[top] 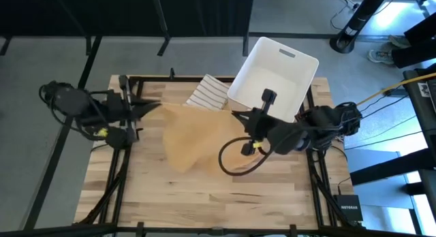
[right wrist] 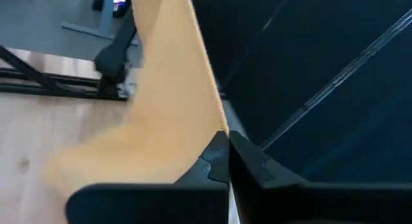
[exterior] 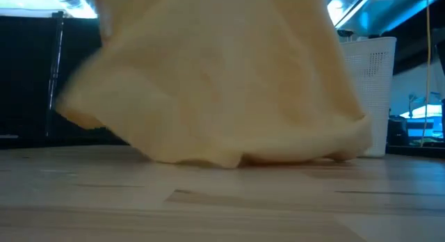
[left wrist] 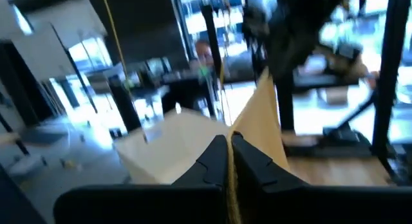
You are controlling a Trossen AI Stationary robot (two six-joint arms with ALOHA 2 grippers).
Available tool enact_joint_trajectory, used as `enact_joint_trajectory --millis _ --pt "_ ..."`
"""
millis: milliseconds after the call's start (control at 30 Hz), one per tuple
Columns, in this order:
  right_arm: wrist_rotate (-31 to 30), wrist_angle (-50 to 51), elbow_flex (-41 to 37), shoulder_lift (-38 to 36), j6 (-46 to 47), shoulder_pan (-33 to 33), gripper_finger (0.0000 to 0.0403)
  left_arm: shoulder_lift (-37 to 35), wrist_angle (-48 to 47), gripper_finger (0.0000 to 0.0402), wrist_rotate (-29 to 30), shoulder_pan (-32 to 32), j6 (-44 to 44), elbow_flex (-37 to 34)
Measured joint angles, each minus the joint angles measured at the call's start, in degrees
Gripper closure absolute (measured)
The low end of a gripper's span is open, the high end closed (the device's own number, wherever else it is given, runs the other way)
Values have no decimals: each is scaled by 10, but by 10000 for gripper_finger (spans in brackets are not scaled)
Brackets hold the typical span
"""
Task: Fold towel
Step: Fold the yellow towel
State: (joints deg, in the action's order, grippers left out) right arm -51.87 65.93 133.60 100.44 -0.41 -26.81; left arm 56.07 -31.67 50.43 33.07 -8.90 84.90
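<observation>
The soft mustard-yellow cloth towel (top: 187, 138) hangs between 2 grippers, its lower edge brushing the wooden table (top: 204, 196). The left gripper (top: 155, 107) and right gripper (top: 235, 115) each pinch an upper corner, stretching its top edge side to side.

Towel (top: 187, 138) soft matt cloth; table (top: 204, 196) pale wood; basket (top: 272, 73) white plastic.

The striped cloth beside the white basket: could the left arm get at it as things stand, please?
Probably not right away. The left gripper is shut on the yellow towel, stretched across to the right gripper, and the towel hangs over the striped cloth by the white basket. It would have to let go first.
</observation>
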Motion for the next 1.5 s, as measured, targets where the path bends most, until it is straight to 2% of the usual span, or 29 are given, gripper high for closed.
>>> enact_joint_trajectory --millis 133,233,367,533,667,800,900,1067,1200,1267,1333,1367,1433,1500 --pt "52 38 -1 12 58 -2 398 12 -148 398 -7 3 118 -2" --pt "98 78 -2 37 104 -10 398 40 -258 400 -41 3 234 -2" --pt "136 150 -2 88 163 -21 398 96 -345 396 -85 3 348 -3" --pt "146 234 -2 167 226 -48 398 189 -368 399 -104 18 390 -3" --pt "155 239 -23 212 251 -77 398 269 -392 398 -106 39 403 -3" --pt "155 240 -100 231 355 -102 397 346 -376 399 -73 53 432 -3" --pt "171 235 -183 235 421 -116 386 392 -327 400 -74 56 425 -3" --pt "291 205 -298 236 485 -136 316 469 -246 397 -91 60 394 -3" --pt "425 205 -325 236 491 -148 253 524 -185 397 -119 57 371 -3" --pt "450 195 -320 235 488 -155 230 547 -150 397 -128 55 356 -4" --pt "425 156 -308 232 465 -164 213 563 -113 397 -143 51 335 -4" --pt "388 128 -302 232 448 -169 207 567 -99 397 -158 49 321 -4" --pt "287 53 -298 232 411 -177 200 570 -87 397 -183 45 310 -4" --pt "180 -74 -306 232 364 -180 198 570 -87 397 -187 43 316 -4"
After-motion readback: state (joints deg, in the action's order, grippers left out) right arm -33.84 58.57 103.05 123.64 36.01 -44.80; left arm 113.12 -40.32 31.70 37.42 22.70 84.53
